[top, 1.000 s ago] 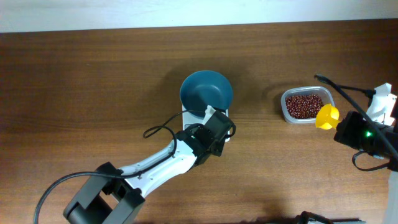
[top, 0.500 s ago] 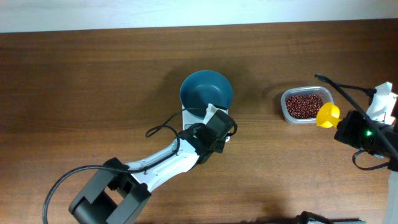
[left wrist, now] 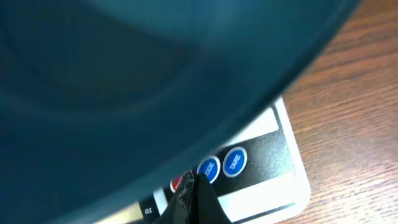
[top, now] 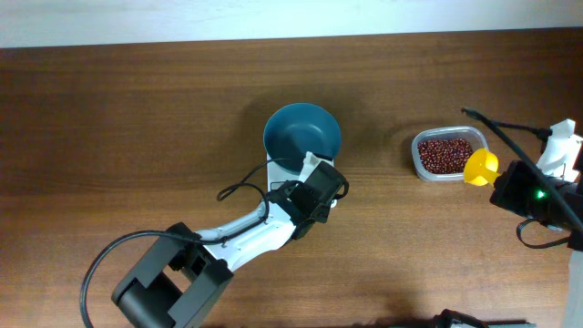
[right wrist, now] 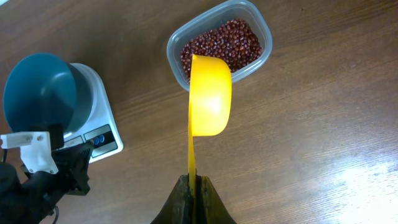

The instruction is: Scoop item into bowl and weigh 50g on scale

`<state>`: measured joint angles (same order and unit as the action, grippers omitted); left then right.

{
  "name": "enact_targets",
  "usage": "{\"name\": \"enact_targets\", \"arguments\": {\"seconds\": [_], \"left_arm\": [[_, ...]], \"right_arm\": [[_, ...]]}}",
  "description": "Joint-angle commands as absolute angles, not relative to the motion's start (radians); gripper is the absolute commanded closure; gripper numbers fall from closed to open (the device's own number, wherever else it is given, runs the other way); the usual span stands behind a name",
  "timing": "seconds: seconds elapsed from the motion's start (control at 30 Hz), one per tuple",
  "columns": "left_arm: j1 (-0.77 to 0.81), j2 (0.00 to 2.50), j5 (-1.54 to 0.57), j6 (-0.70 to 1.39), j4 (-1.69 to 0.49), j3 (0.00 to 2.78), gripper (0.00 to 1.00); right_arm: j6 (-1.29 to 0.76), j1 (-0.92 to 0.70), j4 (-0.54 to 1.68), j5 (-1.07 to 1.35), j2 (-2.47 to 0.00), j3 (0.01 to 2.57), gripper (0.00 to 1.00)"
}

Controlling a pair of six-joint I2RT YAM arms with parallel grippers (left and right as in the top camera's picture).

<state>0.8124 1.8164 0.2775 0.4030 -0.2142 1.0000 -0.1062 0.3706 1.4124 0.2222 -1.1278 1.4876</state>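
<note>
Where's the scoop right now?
At the right of the overhead view, the scoop is held in the right hand, its cup at the bean tub's right edge.

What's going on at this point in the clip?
The shut left gripper points its tip at the round buttons of the small white square scale, which carries the empty round teal bowl. The right gripper holds an empty yellow plastic scoop by its handle near the clear plastic tub of red-brown beans.
</note>
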Motion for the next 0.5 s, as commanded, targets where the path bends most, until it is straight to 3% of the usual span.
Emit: {"name": "enact_targets", "arguments": {"seconds": [0.0, 0.47], "left_arm": [[0.815, 1.825, 0.320, 0.387, -0.201, 0.996, 1.00], [0.815, 1.825, 0.340, 0.387, -0.199, 0.996, 1.00]], "right_arm": [[-0.113, 0.377, 1.408, 0.210, -1.127, 1.498, 0.96], [-0.113, 0.377, 1.407, 0.210, -1.127, 1.498, 0.96]]}}
